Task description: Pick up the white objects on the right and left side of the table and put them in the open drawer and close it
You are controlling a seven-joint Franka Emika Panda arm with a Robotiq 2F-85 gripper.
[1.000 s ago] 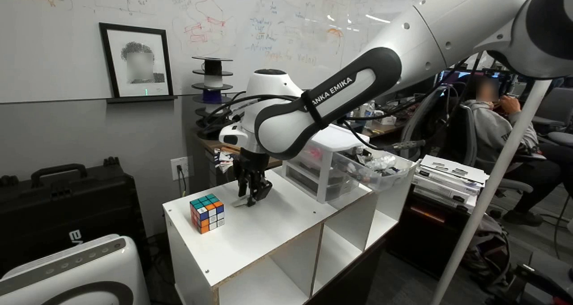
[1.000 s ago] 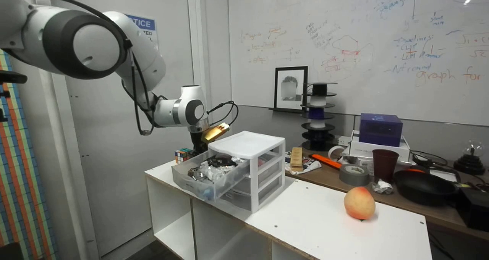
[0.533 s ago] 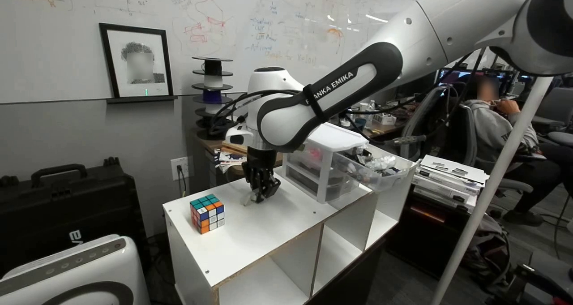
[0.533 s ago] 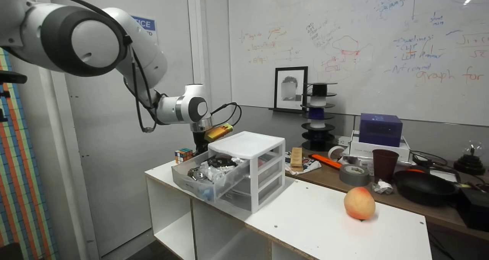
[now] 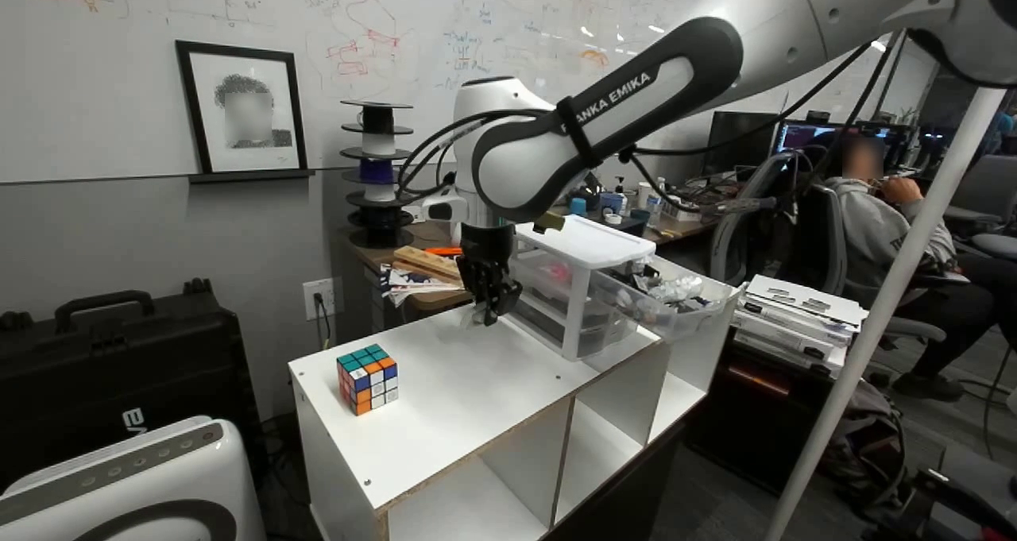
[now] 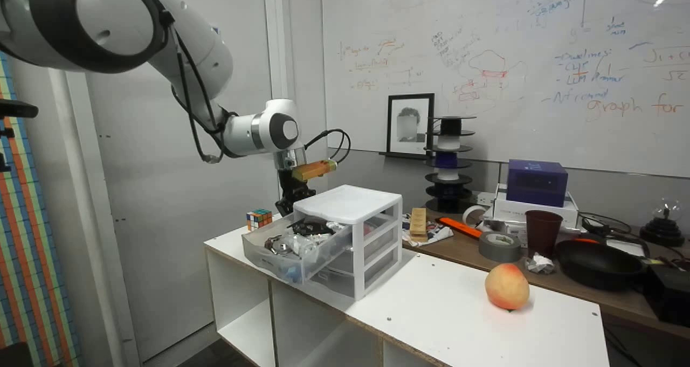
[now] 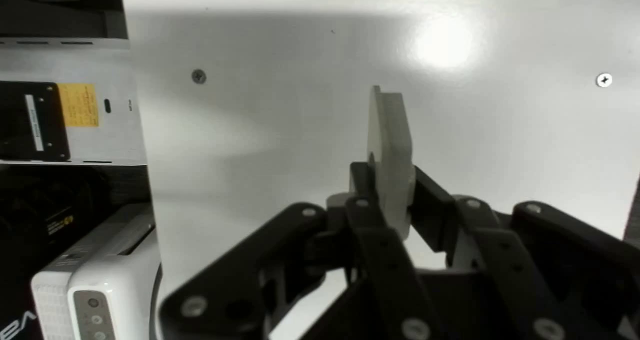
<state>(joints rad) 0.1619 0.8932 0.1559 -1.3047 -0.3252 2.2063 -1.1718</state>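
In the wrist view, the black fingers (image 7: pixel 434 200) are drawn in to the width of a pale white object (image 7: pixel 397 145), which they pinch from its two sides; its far end projects past them. The fingers point downward and hang above the table (image 5: pixel 469 414), near the plastic chest of drawers (image 5: pixel 592 243). A puzzle cube (image 5: pixel 368 378), visible in both exterior views, sits on the table toward one end, apart from the fingers. On the opposite side of the fingers from the cube, the top drawer (image 6: pixel 326 256) stands pulled out (cloudy plastic, heaped with crumpled, shiny and dark scraps (image 6: pixel 302 242)). In an exterior view, a peach (image 6: pixel 507 286) rests on the table beyond the chest of drawers. Alongside the table runs a wooden desk (image 6: pixel 462 253), which carries a roll of grey tape (image 6: pixel 500 248), a dark red cup (image 6: pixel 543 229), a black pan (image 6: pixel 598 264) and a stacked blue box (image 6: pixel 536 186).
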